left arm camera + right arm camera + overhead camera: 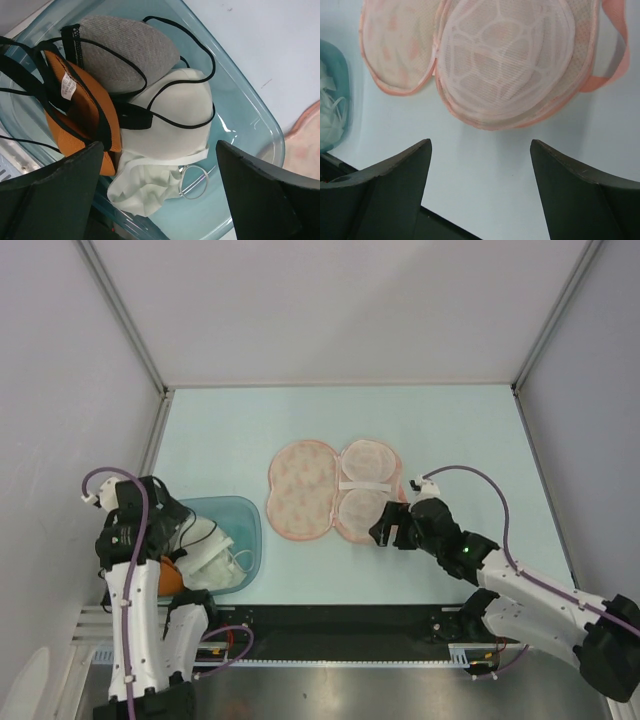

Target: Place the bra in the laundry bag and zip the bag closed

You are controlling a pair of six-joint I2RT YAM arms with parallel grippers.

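Left jaws agape, nearer: bra (80, 115) off-centre, by one jaw's tip, not between. Right jaws agape before laundry bag (505, 60).

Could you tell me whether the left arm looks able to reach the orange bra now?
Probably yes: the left claw hangs open over the teal tub, and the orange bra lies largely uncovered beside the grey bra.
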